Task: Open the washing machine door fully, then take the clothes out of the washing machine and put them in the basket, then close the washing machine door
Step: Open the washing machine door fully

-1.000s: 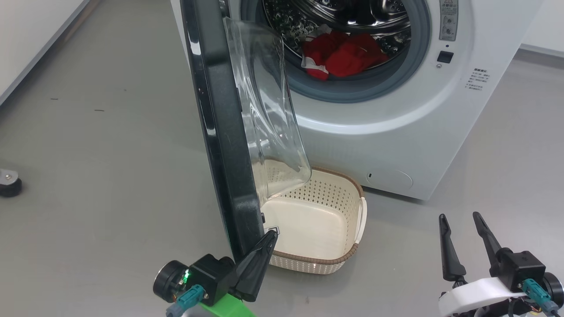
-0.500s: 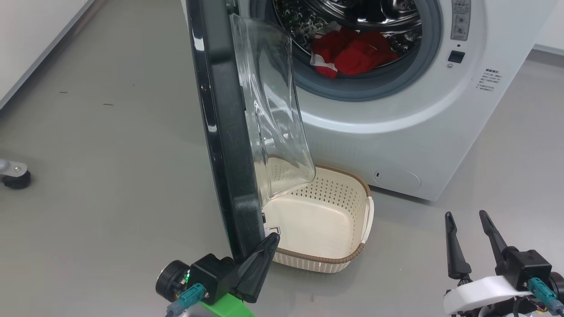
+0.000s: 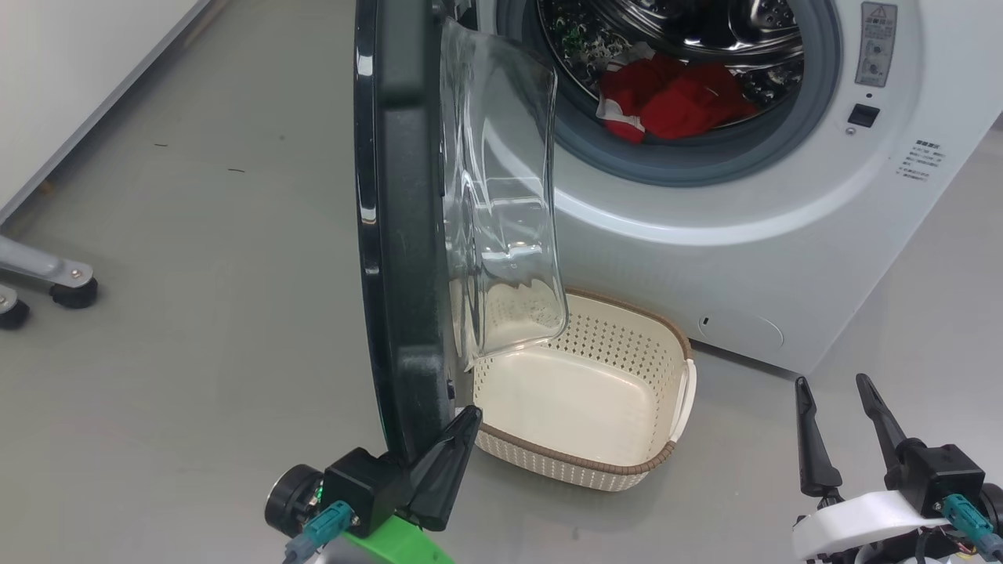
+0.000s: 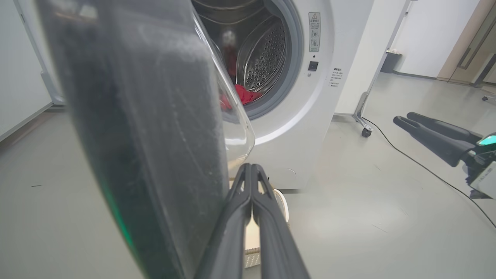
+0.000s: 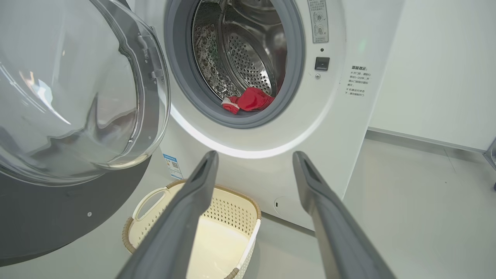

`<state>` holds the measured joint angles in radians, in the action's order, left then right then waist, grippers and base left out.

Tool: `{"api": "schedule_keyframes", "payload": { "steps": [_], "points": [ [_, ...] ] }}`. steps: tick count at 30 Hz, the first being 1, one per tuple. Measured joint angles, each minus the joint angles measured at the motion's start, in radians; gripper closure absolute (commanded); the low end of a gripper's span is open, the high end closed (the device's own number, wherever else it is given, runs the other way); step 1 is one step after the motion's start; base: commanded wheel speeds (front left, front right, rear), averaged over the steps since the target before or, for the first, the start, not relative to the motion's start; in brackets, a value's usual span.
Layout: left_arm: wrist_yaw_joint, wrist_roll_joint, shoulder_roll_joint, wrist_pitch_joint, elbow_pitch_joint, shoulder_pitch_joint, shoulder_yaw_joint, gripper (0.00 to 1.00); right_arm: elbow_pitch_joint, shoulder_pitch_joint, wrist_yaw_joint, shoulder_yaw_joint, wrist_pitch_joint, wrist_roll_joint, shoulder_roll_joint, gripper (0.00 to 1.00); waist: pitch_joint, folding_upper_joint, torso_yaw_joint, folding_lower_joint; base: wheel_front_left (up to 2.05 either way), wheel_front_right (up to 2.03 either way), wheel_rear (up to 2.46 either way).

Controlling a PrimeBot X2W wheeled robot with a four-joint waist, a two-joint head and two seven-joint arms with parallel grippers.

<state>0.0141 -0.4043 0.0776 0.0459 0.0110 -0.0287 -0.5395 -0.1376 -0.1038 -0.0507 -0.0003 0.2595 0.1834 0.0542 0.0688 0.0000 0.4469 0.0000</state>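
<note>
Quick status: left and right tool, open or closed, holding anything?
Left tool: closed, empty, tip by the washing machine door rim.
Right tool: open, empty.

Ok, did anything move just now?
The washing machine door swung a little wider open, with the shut left gripper at its inner edge. The whole view shifted too. The red clothes stayed in the drum, the basket stayed empty, and the right gripper stayed open, holding nothing.
</note>
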Motion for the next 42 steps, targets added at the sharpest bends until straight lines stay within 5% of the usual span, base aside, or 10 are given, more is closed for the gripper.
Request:
{"api": "schedule_keyframes", "payload": {
  "steps": [13,42],
  "points": [
    [-0.069,-0.008,-0.001,0.030,-0.001,0.033,0.077,1.00,-0.008,0.000,-0.010,0.005,0.000,-0.009,-0.007,0.00,-0.012,0.0000,0.043,0.0000,0.00,0.00,0.00],
    [-0.119,-0.044,0.043,0.081,-0.114,0.018,0.345,1.00,0.003,0.026,-0.019,0.011,0.000,-0.021,-0.012,0.00,0.022,0.0000,0.000,0.0000,0.00,0.00,0.00]
  ]
}}
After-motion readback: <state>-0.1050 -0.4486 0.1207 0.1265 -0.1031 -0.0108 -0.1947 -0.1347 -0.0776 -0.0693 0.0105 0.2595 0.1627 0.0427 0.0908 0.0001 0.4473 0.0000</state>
